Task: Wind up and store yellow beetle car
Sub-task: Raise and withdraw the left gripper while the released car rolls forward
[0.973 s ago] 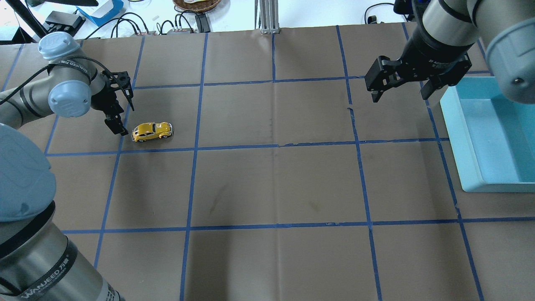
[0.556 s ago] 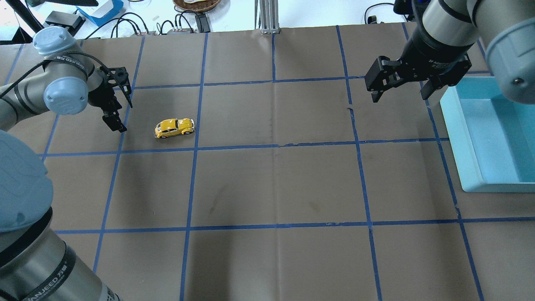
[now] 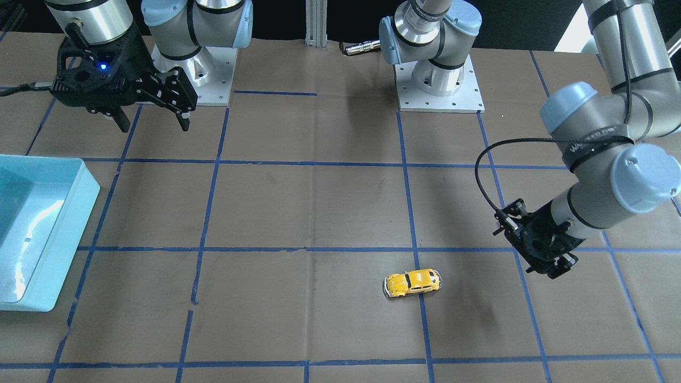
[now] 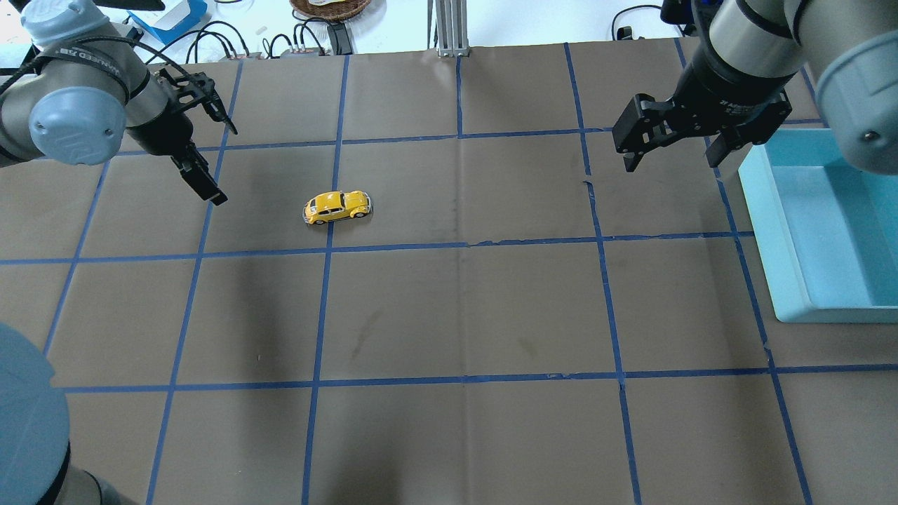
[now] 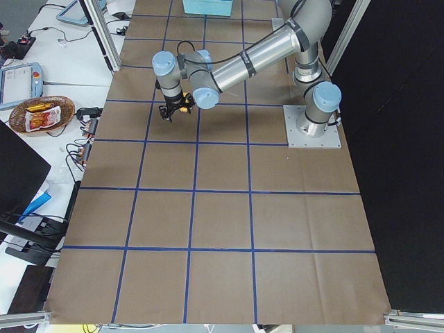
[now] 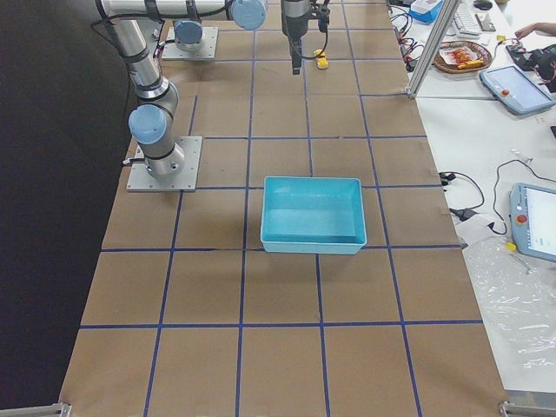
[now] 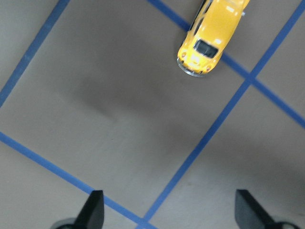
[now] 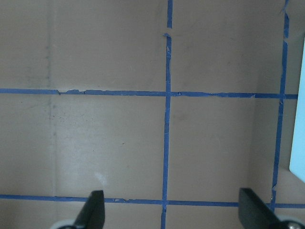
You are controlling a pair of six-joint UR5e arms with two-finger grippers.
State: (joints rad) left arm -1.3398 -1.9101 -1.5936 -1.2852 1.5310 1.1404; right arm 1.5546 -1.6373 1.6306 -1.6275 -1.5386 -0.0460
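The yellow beetle car (image 4: 337, 207) stands on its wheels on the brown table, straddling a blue tape line, free of both grippers. It also shows in the front view (image 3: 413, 282) and at the top of the left wrist view (image 7: 212, 36). My left gripper (image 4: 223, 163) is open and empty, above the table to the car's left, well apart from it; its fingertips (image 7: 94, 210) show wide apart. My right gripper (image 4: 670, 160) is open and empty, hovering at the far right next to the light blue bin (image 4: 772, 231).
The blue bin (image 3: 69, 223) sits on the table's right side and nothing shows inside it. An aluminium post (image 4: 449, 28) stands at the far edge, with cables and a basket beyond. The arm bases (image 3: 439, 80) are bolted on my side.
The car has rolled to the right, away from my left gripper. My left gripper has moved up. The right arm has not moved.
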